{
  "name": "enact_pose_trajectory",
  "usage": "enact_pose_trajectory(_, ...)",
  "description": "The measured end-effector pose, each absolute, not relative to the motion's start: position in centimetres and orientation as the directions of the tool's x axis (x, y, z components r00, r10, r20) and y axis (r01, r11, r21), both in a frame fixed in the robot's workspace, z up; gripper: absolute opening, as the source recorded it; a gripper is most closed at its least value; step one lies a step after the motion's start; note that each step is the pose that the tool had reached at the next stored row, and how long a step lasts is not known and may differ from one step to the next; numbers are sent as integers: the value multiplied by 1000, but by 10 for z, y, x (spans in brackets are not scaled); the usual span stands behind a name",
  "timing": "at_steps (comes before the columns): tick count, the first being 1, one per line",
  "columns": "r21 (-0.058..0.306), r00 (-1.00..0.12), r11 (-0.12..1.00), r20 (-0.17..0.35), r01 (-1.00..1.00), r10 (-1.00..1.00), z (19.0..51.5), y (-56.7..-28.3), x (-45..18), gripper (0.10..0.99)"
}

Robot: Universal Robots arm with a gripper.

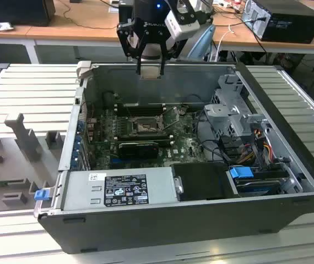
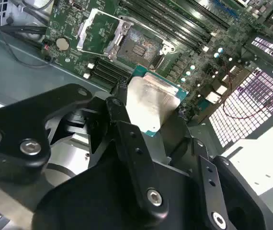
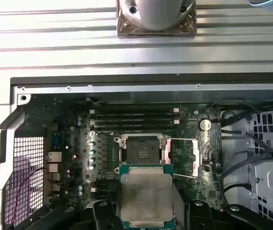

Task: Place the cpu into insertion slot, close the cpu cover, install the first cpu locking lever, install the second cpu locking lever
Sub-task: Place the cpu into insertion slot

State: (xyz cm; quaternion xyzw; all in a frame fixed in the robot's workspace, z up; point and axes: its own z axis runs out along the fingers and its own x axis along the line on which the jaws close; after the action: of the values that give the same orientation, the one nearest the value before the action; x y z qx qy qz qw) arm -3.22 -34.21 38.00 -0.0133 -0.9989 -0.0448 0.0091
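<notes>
CPU (image 3: 145, 195), pinched by the claw (image 1: 151, 69), hangs at the insertion slot's (image 1: 144, 126) exterior-view 12 o'clock; placement step likely needs square alignment.

Open air above the insertion slot (image 3: 143, 152); cpu cover (image 2: 111, 44) stands raised beside it

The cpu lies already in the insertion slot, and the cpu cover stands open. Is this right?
One point is wrong. The cpu is not in the insertion slot: the tool holds it clear of the slot, and the slot is empty, as the first wrist view shows. The cpu cover does stand open.
</notes>
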Motion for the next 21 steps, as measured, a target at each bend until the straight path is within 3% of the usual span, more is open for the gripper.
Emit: enact_pose_trajectory(21,89,-961,956,19,278,277,379,-342,-32,529)
